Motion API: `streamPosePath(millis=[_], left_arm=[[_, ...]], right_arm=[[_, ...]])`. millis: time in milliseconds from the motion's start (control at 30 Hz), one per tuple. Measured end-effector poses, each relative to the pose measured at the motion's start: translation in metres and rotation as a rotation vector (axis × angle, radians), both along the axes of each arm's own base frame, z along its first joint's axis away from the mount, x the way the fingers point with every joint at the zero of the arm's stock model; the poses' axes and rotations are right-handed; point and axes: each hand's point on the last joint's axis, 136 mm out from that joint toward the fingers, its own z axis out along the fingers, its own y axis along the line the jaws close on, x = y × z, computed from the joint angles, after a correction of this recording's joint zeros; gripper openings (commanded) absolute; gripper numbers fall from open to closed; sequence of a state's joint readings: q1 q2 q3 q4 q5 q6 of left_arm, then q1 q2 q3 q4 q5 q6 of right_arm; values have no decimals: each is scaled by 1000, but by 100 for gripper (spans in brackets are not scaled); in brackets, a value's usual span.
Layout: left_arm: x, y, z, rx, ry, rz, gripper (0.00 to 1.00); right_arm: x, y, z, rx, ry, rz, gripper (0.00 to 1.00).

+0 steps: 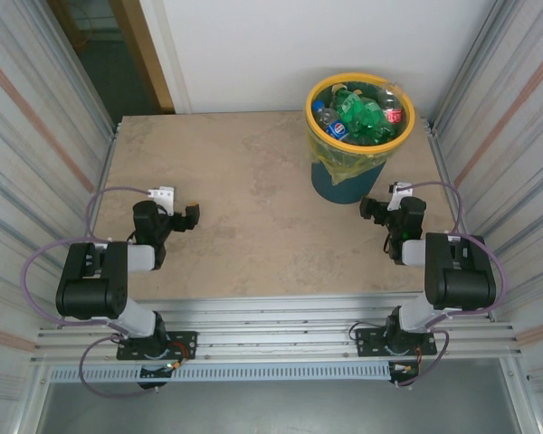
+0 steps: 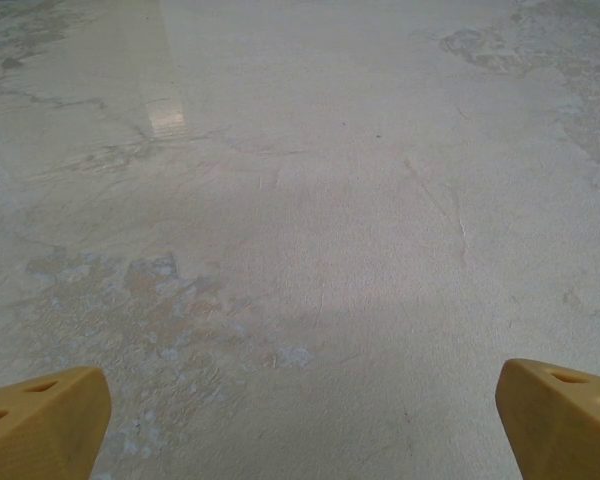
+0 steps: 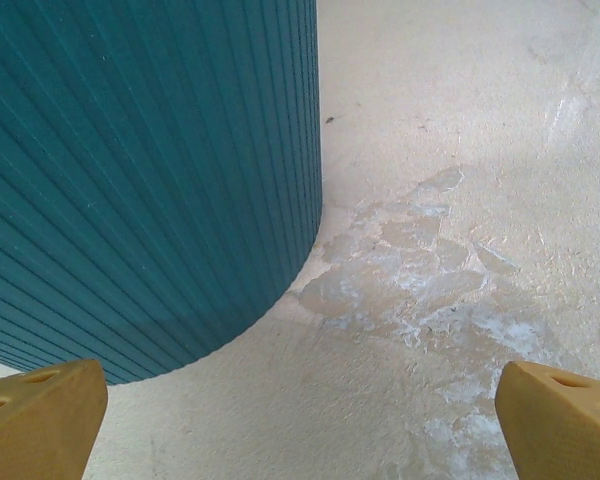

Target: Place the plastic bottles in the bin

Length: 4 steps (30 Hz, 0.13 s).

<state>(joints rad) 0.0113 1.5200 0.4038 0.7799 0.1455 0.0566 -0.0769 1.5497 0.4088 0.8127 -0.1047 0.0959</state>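
Note:
The bin [image 1: 344, 179] stands at the back right of the table, teal-blue with a yellow rim and a yellow-green liner. Inside it lie several plastic bottles [image 1: 362, 116], green and clear, with blue and red labels. My right gripper [image 1: 376, 211] hangs open just in front of the bin's right side; its ribbed teal wall [image 3: 140, 170] rises close at the left in the right wrist view, and nothing lies between the yellow fingertips [image 3: 555, 415]. My left gripper [image 1: 186, 218] is open over bare tabletop at the left, its yellow fingertips [image 2: 40, 420] wide apart with nothing between them.
Corrugated metal walls close in the table [image 1: 244, 181] on the left and right. A white wall runs along the back, with a wooden door frame [image 1: 140, 45] at the back left. A metal rail with both arm bases [image 1: 253, 339] runs along the near edge.

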Motion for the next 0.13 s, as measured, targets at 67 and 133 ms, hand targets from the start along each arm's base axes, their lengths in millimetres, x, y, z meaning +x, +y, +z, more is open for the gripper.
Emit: streamPosePath(millis=[67, 133], left_arm=[[0, 0, 0, 0, 0, 0, 99], [0, 0, 0, 0, 0, 0, 99]], right_arm=[[0, 0, 0, 0, 0, 0, 98], [0, 0, 0, 0, 0, 0, 98]])
